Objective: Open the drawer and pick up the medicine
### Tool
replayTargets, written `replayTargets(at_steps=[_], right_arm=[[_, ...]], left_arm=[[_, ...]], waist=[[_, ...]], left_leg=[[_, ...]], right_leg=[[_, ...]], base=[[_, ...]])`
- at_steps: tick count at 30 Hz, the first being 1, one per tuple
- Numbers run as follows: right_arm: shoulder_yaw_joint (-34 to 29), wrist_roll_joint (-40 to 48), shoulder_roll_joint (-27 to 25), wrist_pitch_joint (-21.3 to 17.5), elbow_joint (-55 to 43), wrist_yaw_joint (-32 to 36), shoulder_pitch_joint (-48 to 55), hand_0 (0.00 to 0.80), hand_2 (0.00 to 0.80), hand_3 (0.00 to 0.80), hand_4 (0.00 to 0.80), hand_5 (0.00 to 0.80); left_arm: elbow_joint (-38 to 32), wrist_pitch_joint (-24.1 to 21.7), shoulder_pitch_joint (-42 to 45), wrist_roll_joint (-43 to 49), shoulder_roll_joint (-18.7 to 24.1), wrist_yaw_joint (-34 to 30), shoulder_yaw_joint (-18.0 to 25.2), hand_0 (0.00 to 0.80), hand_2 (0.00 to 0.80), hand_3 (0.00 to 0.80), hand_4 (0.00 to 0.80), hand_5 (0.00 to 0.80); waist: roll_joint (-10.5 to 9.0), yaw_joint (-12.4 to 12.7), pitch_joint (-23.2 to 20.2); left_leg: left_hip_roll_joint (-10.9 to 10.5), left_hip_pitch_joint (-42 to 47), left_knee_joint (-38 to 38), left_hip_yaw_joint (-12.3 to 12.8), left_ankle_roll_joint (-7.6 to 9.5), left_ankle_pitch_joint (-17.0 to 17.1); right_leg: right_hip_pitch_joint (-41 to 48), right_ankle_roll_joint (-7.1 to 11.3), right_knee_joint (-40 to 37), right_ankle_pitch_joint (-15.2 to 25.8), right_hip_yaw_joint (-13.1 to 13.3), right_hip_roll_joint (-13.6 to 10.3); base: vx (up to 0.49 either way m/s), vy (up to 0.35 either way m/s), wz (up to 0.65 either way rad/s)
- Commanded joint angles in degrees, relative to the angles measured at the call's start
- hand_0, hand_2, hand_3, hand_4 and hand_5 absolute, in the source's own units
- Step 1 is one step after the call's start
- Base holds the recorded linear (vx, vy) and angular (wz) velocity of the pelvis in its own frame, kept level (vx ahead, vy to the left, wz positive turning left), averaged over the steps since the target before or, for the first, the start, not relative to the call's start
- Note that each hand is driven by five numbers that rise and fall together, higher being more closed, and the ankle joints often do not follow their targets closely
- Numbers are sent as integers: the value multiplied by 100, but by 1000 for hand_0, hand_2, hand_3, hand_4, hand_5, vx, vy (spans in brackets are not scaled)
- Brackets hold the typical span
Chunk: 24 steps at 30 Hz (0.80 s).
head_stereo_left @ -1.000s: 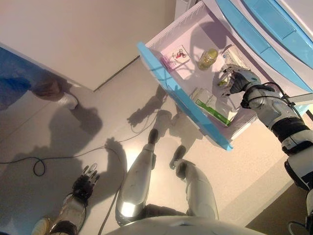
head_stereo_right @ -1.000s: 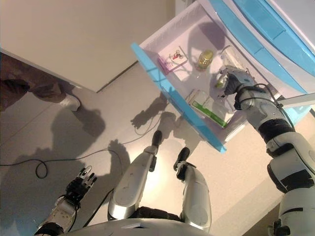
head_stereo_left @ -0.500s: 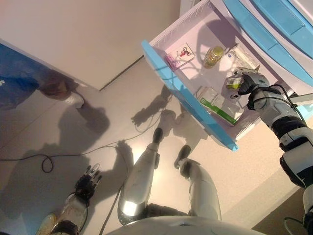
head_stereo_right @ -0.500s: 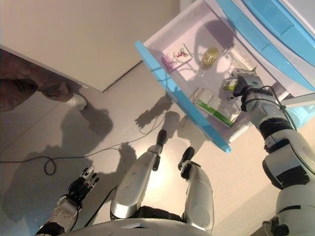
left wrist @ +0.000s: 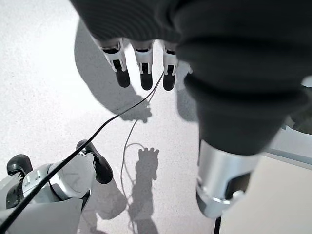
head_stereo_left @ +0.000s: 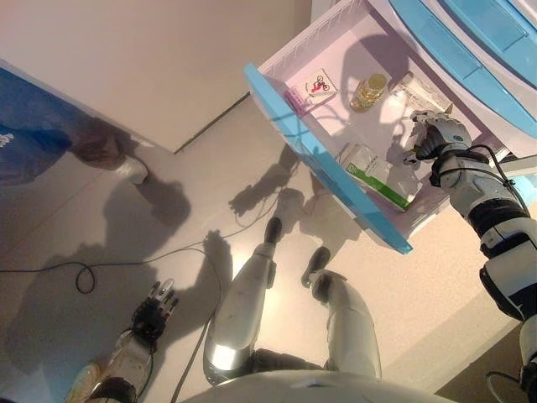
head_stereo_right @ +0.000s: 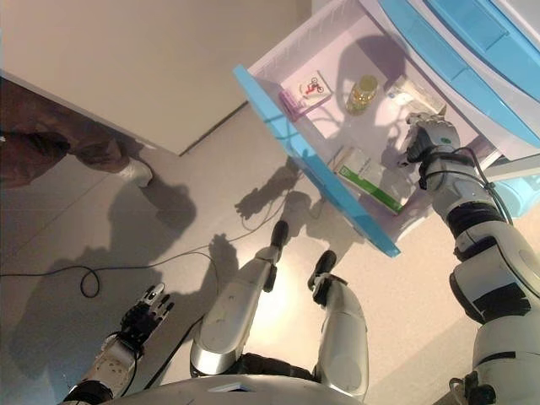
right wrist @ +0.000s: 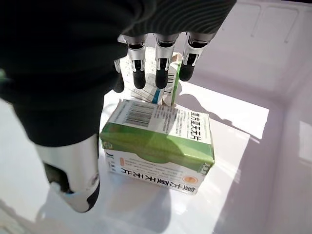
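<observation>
The white drawer with a blue front (head_stereo_left: 310, 143) stands pulled open. My right hand (head_stereo_left: 438, 134) is inside it at the back right. In the right wrist view its fingers (right wrist: 163, 53) are straight, over a small green and white medicine box (right wrist: 156, 146) that lies under the palm with the thumb beside it. A flat pack with a barcode (right wrist: 151, 80) lies under the fingertips. A longer white and green box (head_stereo_left: 373, 172) lies near the drawer's front. My left hand (head_stereo_left: 153, 311) hangs open low over the floor.
The drawer also holds a yellow bottle (head_stereo_left: 369, 91), a small box with red print (head_stereo_left: 317, 86), a pink item (head_stereo_left: 295, 101) and a clear bag (head_stereo_left: 415, 88). Closed blue drawer fronts (head_stereo_left: 470, 59) lie above it. A person's leg and shoe (head_stereo_left: 126, 168) are at the left.
My right hand has moved farther back and to the right in the drawer. The small green box that showed at its fingers no longer shows in the eye views.
</observation>
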Motion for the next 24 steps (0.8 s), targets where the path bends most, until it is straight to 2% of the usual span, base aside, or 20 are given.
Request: replayTargets(at_steps=[1, 3, 7, 11, 16, 24], right_arm=[[234, -42, -106, -11, 253, -70, -471, 0, 0, 0, 0, 0], [267, -71, -98, 4, 290, -36, -503, 0, 0, 0, 0, 0], [373, -359, -62, 278, 369, -11, -564, 0, 0, 0, 0, 0], [374, -185, 5, 594, 518, 309, -564, 0, 0, 0, 0, 0], [251, 11, 122, 789, 782, 583, -562, 0, 0, 0, 0, 0], [29, 198, 106, 682, 1061, 777, -371, 0, 0, 0, 0, 0]], left_arm=[[-124, -4, 388, -124, 189, -57, -204, 0, 0, 0, 0, 0], [-90, 2, 392, -112, 168, -83, -205, 0, 0, 0, 0, 0], [-45, 26, 363, -118, 155, -92, -201, 0, 0, 0, 0, 0], [-12, -7, 361, -113, 163, -147, -229, 0, 0, 0, 0, 0], [59, -26, 343, -82, 130, -176, -248, 0, 0, 0, 0, 0], [170, -78, 337, -82, 96, -228, -250, 0, 0, 0, 0, 0]], waist=[[84, 52, -166], [113, 52, -166], [142, 58, -166], [148, 66, -166], [169, 82, -166], [195, 58, -166]], left_leg=[[-1, -289, 970, -2, 38, -1089], [-13, -286, 965, 0, 38, -1085], [-38, -298, 984, 12, 49, -1087], [-29, -290, 971, 15, 51, -1083], [-35, -266, 966, 3, 52, -1084], [-28, -239, 955, 12, 63, -1080]], right_leg=[[-16, 652, -805, 896, 316, -371], [-28, 645, -792, 883, 312, -382], [-64, 641, -758, 876, 327, -400], [-71, 636, -741, 868, 329, -403], [-64, 619, -714, 852, 344, -407], [-82, 606, -678, 847, 367, -410]], base=[[0, 0, 0], [0, 0, 0], [0, 0, 0], [0, 0, 0], [0, 0, 0], [4, 0, 1]])
